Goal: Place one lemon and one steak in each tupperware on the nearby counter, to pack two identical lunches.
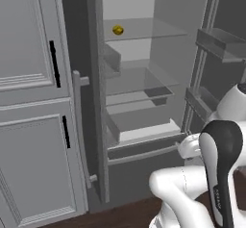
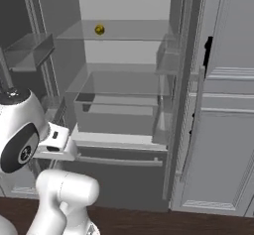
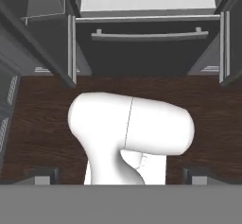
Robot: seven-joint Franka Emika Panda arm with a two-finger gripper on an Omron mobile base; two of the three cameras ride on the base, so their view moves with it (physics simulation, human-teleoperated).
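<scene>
1. Fetching is the step in hand, by my reckoning — I'm parked before the open fridge [image 1: 144, 78], and nothing of the lunches looks packed yet.
2. One lemon [image 1: 117, 30] sits alone on the upper glass shelf [image 2: 124, 30], toward its left side and well apart from me. I see no steaks or tupperwares from this spot.
3. My arm is folded low in front of the base, elbow up, the wrist bent so that the hand camera looks down past my own white body at the dark wooden floor [image 3: 38, 124] and the fridge's bottom drawer [image 3: 146, 43].
4. My claw [image 3: 121, 176] shows two dark tips set far apart at the frame's bottom — spread wide, holding nothing.
5. Next I would have to unfold, raise the wrist to shelf height and reach deep between the door bins without clipping the glass.
</scene>
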